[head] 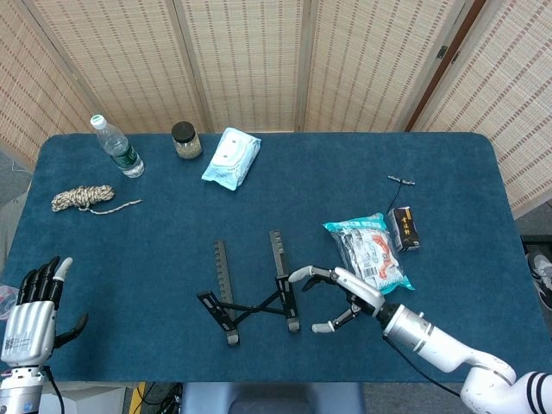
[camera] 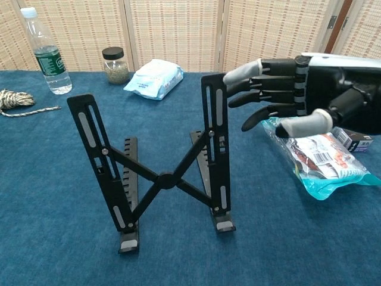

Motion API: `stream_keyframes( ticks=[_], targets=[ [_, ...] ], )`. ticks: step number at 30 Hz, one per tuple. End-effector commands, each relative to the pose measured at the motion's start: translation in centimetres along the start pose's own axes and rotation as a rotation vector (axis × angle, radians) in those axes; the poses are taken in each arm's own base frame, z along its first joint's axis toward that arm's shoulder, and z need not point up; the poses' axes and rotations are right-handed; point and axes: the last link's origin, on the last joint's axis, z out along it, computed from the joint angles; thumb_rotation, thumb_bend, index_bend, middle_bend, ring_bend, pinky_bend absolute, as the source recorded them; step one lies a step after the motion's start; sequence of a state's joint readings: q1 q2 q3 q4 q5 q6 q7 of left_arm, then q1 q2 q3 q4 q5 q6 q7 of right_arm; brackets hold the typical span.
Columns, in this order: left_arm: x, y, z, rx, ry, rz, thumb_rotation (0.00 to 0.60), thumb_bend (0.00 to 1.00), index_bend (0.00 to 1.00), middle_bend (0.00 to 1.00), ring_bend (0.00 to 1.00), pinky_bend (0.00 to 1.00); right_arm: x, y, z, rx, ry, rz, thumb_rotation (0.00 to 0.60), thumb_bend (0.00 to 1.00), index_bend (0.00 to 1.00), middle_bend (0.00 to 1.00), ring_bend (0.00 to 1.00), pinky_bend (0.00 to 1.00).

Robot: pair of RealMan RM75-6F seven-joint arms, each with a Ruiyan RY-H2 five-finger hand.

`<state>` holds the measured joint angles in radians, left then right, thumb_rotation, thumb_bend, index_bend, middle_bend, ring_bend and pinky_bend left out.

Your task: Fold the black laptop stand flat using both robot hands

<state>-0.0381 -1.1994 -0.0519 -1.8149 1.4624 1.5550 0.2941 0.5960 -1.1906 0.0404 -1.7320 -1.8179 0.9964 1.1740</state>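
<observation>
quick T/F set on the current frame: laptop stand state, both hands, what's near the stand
1. The laptop stand lies folded flat on the table. False: it stands upright, its arms raised and its crossed struts open.
2. The right hand grips the stand's arm. False: its fingers are spread beside the arm, with the index fingertip touching it, and it holds nothing.
3. The left hand is far from the stand, at the table's near left edge. True.
4. A snack bag lies on the table to the right of the stand. True.
5. The water bottle lies on its side. False: it stands upright, beyond the rope.
</observation>
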Motion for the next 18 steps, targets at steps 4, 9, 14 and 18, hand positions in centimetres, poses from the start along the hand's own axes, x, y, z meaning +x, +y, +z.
stream_keyframes(
  ticks=[4,9,14,18],
  targets=[
    [0.0,0.1,0.0,-0.002,0.001,-0.001,0.600,0.25,0.03,0.00,0.00,0.00,-0.9,0.1,-2.0,0.005,-0.016,-0.043,0.600,0.00,0.14,0.27,0.17,0.31],
    [0.0,0.1,-0.1,-0.002,0.002,-0.001,0.600,0.25,0.03,0.00,0.00,0.00,-1.4,0.3,-3.2,0.006,-0.028,-0.070,0.600,0.00,0.14,0.27,0.17,0.31],
    [-0.1,0.2,-0.1,-0.006,0.001,0.000,0.600,0.25,0.03,0.00,0.00,0.00,-1.9,0.4,-4.4,0.004,-0.051,-0.097,0.600,0.00,0.14,0.27,0.17,0.31],
    [-0.1,0.3,-0.1,-0.008,0.001,0.000,0.600,0.25,0.03,0.00,0.00,0.00,-2.3,0.4,-5.1,0.000,-0.064,-0.093,0.600,0.00,0.14,0.27,0.17,0.31]
  ],
)
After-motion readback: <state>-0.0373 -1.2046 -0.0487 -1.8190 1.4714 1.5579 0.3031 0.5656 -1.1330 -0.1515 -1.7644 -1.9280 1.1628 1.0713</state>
